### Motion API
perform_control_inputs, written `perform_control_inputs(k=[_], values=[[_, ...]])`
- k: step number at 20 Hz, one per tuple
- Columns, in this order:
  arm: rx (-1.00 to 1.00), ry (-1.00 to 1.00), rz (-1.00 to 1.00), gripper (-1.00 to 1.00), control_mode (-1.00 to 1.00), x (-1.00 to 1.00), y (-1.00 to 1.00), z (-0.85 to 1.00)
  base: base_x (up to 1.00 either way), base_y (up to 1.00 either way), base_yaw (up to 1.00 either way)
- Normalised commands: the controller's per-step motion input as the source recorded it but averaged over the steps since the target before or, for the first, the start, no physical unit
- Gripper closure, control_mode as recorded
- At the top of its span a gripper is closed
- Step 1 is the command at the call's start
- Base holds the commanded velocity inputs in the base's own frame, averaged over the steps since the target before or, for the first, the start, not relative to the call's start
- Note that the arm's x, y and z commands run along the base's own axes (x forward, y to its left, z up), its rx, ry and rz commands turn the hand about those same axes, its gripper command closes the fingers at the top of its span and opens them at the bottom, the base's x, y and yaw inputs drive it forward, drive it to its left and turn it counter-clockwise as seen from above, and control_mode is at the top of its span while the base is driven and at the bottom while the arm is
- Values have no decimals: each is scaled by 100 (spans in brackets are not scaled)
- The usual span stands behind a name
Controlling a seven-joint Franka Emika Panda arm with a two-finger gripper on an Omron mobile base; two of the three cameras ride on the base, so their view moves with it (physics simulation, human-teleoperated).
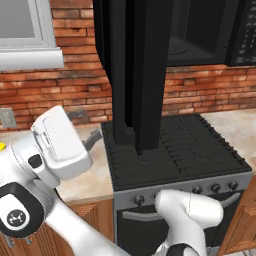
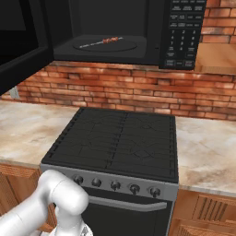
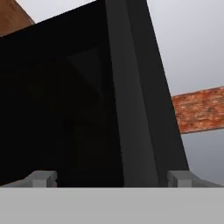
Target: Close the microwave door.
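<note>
Fingers (image 3: pixel 43 177): two grey tips low in the hand view, set wide apart, gripping nothing; door's thick edge rising between and just beyond them.
Gripper (image 3: pixel 111 179): spread open, aimed at the door from close in; contact with the panel not certain.
Microwave door (image 1: pixel 137 75): swung wide open, standing edge-on toward the base, hanging out over the stove's left half.
Microwave (image 2: pixel 115 27): mounted above the stove, cavity open, turntable with a small food item inside, keypad strip at its right.
Step in hand: likely pushing the door's outer face near the free edge, far from the hinge, with a flat, steady sweep toward the cavity.
Edges: thick dark door rim could slip off a fingertip; press on the broad face, not the corner.
Open room: free air over the stove (image 2: pixel 115 143) for the door's arc; bench (image 2: pixel 207 147) on either side; brick wall behind.
</note>
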Motion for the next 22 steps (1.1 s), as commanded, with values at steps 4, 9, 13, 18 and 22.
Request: perform_control_inputs(k=[4,9,13,18,22], values=[[0,0,-5,-100,-100,78,-14,0,0,0,0],[0,0,-7,-100,-100,61,-2,0,0,0,0],[0,-2,-6,-100,-100,3,-33,7,0,0,0],[2,0,-2,-100,-100,0,-72,14,0,0,0],[6,0,-1,-100,-100,0,-96,11,0,0,0]])
